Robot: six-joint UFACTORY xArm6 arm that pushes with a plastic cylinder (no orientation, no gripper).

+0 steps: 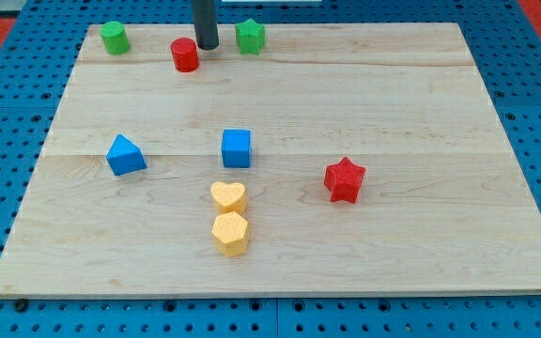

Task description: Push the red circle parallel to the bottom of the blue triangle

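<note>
The red circle point(185, 54) stands near the top edge of the wooden board, left of centre. The blue triangle point(125, 155) lies at the view's left, well below the red circle. My tip point(206, 46) is just to the right of the red circle, almost touching it, with the dark rod rising out of the view's top.
A green cylinder point(115, 38) is at top left and a green star point(250, 37) is right of my tip. A blue cube point(237, 147) sits at centre, a yellow heart point(228, 196) and yellow hexagon point(230, 234) below it, a red star point(345, 179) at right. The board point(421, 113) lies on blue pegboard.
</note>
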